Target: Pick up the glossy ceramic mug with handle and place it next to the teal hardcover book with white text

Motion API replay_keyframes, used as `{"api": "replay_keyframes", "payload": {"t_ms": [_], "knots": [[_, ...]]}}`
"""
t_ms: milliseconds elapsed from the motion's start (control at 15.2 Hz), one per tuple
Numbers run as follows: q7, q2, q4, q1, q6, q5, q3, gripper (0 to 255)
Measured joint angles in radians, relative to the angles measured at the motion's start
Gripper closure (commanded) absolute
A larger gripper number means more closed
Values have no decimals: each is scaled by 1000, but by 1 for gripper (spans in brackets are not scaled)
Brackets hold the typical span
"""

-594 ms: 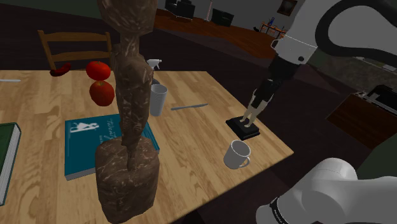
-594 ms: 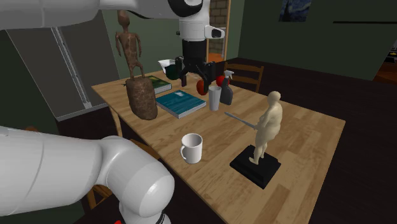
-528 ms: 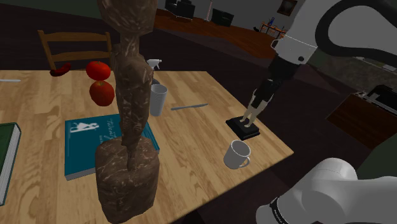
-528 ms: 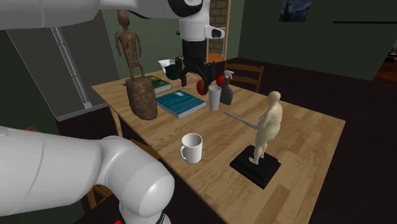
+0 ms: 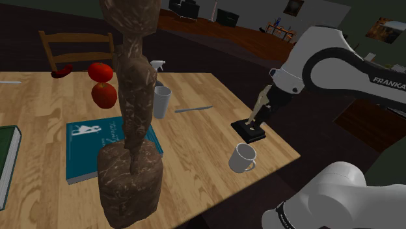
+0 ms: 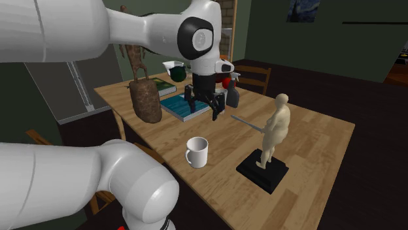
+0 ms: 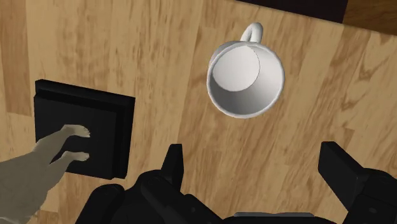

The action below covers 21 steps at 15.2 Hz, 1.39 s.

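A white glossy mug (image 7: 245, 73) with a handle stands upright near the table's front edge (image 5: 243, 157) (image 6: 197, 151). My gripper (image 7: 257, 168) hangs high above the table, open, its two black fingers wide apart with nothing between them. The mug lies below and just beyond the fingertips. In the second exterior view my gripper (image 6: 202, 112) hovers in front of the teal book (image 6: 178, 105), partly hiding it. The teal book (image 5: 104, 146) with white text lies flat near the middle of the table, behind a brown statue.
A tall brown statue (image 5: 133, 130) stands in front of the book. A tan figurine on a black base (image 6: 273, 134) stands close to the mug. A grey cup (image 5: 161, 101), a spray bottle, red fruit (image 5: 103, 91) and a green book (image 5: 6, 162) lie farther back.
The arm has swung down and its elbow has come into the shoulder view. The gripper has dropped from above the far side of the table toward the mug. Objects have not moved.
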Motion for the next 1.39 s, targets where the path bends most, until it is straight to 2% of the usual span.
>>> {"api": "replay_keyframes", "payload": {"t_ms": [594, 1056, 1386], "knots": [[-75, -13, -293, -23, 276, -19, -55, 0], [-85, 41, -370, -23, 408, -18, -60, 0], [-84, 50, -375, -21, 423, -17, -59, 0]]}}
